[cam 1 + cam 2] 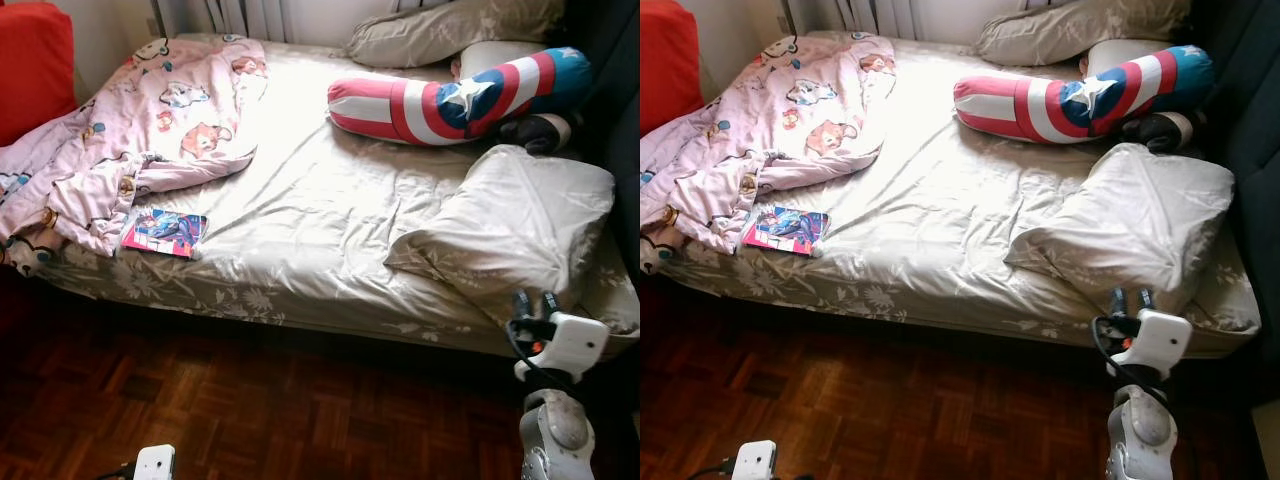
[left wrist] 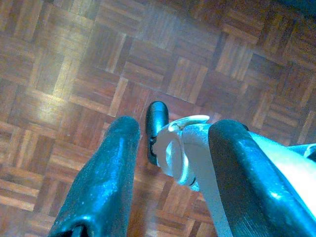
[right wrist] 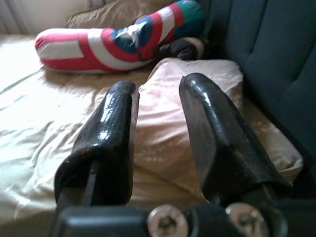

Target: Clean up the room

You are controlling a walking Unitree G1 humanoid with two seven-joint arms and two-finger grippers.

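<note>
An unmade bed (image 1: 300, 270) with a pale floral sheet stands before the robot, its near edge running across the scene above a dark parquet floor (image 1: 250, 410). On the left half of the bed lies a crumpled pink blanket (image 1: 150, 130) printed with cartoon animals, trailing off the left near corner. Just beside its near edge, on the sheet, lies a small book (image 1: 163, 232) with a bright red and blue cover. At the far right rests a long bolster cushion (image 1: 455, 97) in red, white and blue stripes with a white star, and beyond it a beige pillow (image 1: 450, 30) leans at the head of the bed. A second beige pillow (image 1: 510, 225) lies near the right near corner, close to a dark blue padded headboard (image 3: 266, 54) on the right.

The right gripper (image 1: 536, 303) is raised at the bed's near right corner, pointing at this near pillow, its two black fingers (image 3: 111, 143) set a narrow gap apart and holding nothing. The left gripper (image 2: 168, 182) hangs low at the near left over the parquet, its fingers (image 2: 103, 182) moderately apart and empty, with the robot's own foot (image 2: 157, 123) visible below them.
</note>
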